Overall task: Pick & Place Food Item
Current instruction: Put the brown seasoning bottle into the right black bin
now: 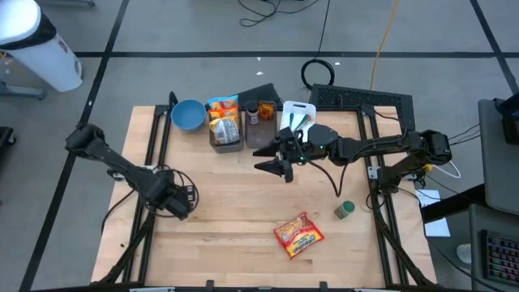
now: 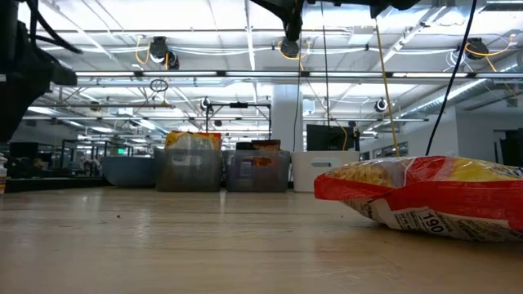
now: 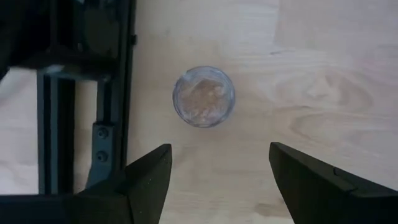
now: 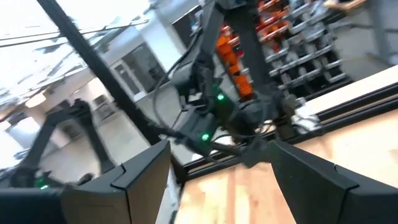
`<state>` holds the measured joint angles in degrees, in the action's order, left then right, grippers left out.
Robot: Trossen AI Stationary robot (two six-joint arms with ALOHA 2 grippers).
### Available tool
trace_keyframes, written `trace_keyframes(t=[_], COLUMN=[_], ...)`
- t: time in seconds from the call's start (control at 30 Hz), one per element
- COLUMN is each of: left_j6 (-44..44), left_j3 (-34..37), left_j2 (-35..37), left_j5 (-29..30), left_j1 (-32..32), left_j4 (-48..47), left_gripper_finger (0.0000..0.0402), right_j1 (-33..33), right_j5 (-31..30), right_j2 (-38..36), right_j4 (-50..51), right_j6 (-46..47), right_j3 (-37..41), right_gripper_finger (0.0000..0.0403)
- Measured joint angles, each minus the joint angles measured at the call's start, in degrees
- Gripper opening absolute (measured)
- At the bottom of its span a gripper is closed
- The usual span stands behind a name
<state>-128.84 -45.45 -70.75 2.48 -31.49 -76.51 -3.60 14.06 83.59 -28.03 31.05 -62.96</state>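
L gripper [image 3: 217,180] points straight down, jaws open, above a small jar [image 3: 203,96] on tabletop [image 3: 323,74]. R gripper [image 1: 280,165] reaches across mid-table, jaws open, empty.

A crinkly red and yellow plastic snack packet [image 1: 298,236] bore orange print. The round plastic bowl [image 1: 187,114] was blue, the small jar's lid [image 1: 345,209] green, the cutting board [image 1: 297,113] white. The wooden table [image 1: 227,203] was pale tan, with black frame rails.

snack bag [image 2: 425,198] cut off (right edge)
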Motion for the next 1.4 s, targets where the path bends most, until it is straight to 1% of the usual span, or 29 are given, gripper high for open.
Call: trace_keyframes(t=[0.07, 0.33, 0.63, 0.77, 0.93, 1.13, 1.2, 1.4], left_j6=[-2.2, -4.4, -5.0, -5.0, -5.0, -5.2, -5.3, -5.3], left_j3=[0.0, 0.0, 0.0, 0.0, 0.7, 5.6, 6.3, 6.3], left_j2=[-1.5, -4.2, -8.9, -10.9, -12.2, -12.2, -12.2, -12.1], left_j5=[-0.3, 2.3, 2.0, 1.6, 1.8, -0.1, -0.1, 2.2], left_j1=[-0.2, 1.2, 3.4, 3.4, 3.4, 3.4, 3.4, 3.4], left_j4=[0.1, -0.3, -1.1, -0.7, 0.3, 6.5, 6.6, 6.5], left_gripper_finger=[0.0273, 0.0273, 0.0273, 0.0273, 0.0273, 0.0273, 0.0273, 0.0273], right_j1=[0.0, 0.0, 0.0, 0.0, 0.0, 0.0, 0.0, 0.0], right_j5=[1.4, 6.7, 7.3, 10.1, 10.3, 10.3, 10.3, 10.3], right_j2=[0.0, 0.0, 0.0, 0.0, 0.0, 0.0, 0.0, 0.0], right_j4=[0.0, 0.0, 0.0, -0.2, -0.3, -0.4, -0.5, -0.4], right_j6=[0.3, 1.1, 2.3, 3.0, 4.3, 4.4, 4.7, 5.0], right_j3=[0.0, 0.0, 0.0, 0.0, 0.0, 0.0, 0.0, 0.0], right_gripper_finger=[0.0267, 0.0267, 0.0267, 0.0267, 0.0267, 0.0267, 0.0267, 0.0267])
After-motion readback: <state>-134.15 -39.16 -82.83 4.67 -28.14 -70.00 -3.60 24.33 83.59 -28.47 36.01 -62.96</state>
